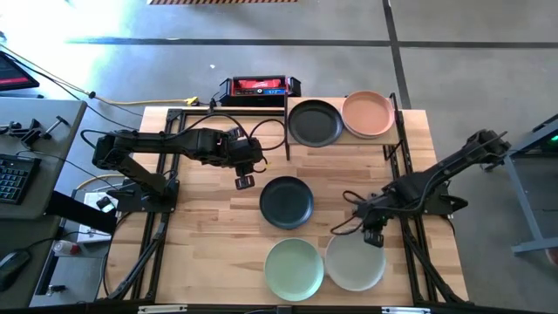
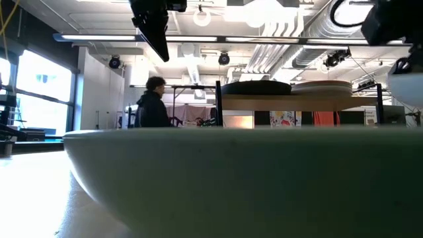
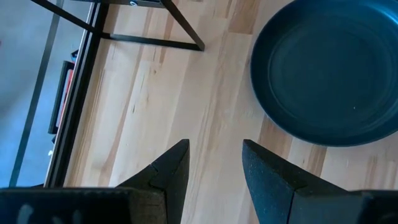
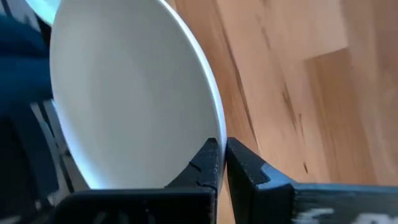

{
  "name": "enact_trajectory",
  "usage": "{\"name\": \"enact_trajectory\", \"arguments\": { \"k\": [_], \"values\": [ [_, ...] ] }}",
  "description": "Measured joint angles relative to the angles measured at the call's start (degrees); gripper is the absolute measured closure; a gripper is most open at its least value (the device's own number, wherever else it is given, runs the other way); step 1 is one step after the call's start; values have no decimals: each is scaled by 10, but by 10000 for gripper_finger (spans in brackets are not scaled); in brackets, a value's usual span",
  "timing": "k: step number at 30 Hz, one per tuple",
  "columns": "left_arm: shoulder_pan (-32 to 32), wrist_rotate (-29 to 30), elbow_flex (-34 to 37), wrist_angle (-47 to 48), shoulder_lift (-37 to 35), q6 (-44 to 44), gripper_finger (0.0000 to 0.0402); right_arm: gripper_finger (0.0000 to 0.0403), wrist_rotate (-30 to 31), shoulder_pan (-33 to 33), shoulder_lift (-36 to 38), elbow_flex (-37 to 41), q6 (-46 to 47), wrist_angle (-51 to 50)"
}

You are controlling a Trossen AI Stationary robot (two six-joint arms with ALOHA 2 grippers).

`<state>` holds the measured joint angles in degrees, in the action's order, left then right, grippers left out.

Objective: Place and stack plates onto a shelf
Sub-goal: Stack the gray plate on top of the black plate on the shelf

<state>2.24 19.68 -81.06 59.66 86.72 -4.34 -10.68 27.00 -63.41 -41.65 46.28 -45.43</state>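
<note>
The shelf (image 1: pixel 344 150) stands at the table's far right and carries a black plate (image 1: pixel 314 122) and a peach plate (image 1: pixel 368 113). Another black plate (image 1: pixel 286 201) (image 3: pixel 329 68) lies flat at mid-table. A pale green plate (image 1: pixel 294 269) and a cream plate (image 1: pixel 356 262) lie near the front edge. My left gripper (image 1: pixel 245 181) (image 3: pixel 214 146) hovers open above bare wood, left of the mid-table black plate. My right gripper (image 1: pixel 375 234) (image 4: pixel 222 144) is shut on the cream plate. The other plates are in view. My right gripper pinches the cream plate's far rim (image 4: pixel 214 127) between its two fingers, one finger inside the bowl (image 4: pixel 202 163) and one outside. The fingers come from above and from the far side, slanting down. Whether the plate is lifted off the table, I cannot tell.
A red and black box (image 1: pixel 259 86) sits just beyond the far edge. Black frame rails run along both table sides (image 1: pixel 161 218). The pale green plate's wall fills the low view (image 2: pixel 218 178); a person (image 2: pixel 153 102) stands far back in the room. Bare wood lies left of centre.
</note>
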Motion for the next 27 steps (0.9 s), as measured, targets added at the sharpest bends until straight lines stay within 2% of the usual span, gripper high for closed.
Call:
{"name": "enact_trajectory", "arguments": {
  "k": [9,16,27],
  "values": [
    [0,0,0,0,0,0,266,403,94,-32,101,0,142,-2],
    [0,0,0,0,0,0,266,403,134,-104,150,0,218,17],
    [0,0,0,0,0,0,266,403,167,-269,155,0,172,124]
  ]
}}
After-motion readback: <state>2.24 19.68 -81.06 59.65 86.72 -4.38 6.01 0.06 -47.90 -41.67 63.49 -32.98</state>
